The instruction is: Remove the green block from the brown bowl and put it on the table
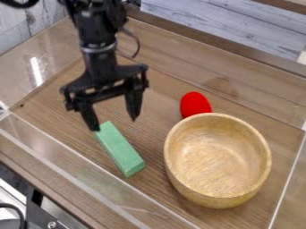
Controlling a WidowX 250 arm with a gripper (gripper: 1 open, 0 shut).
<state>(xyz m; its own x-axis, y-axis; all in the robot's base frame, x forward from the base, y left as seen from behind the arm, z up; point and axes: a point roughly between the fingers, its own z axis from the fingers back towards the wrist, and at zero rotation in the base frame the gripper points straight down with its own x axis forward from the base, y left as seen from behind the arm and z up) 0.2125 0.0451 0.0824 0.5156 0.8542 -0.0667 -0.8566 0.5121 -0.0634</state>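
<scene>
The green block (120, 148) lies flat on the wooden table (227, 80), left of the brown bowl (216, 159), which stands empty. My gripper (107, 113) hangs just above the block's far end, pointing down. It is open, its two black fingers spread wide with nothing between them. The block is not touched by the fingers.
A red object (195, 105) sits just behind the bowl's far rim. A clear plastic wall (72, 183) runs along the front and left of the table. A white slatted wall rises at the back.
</scene>
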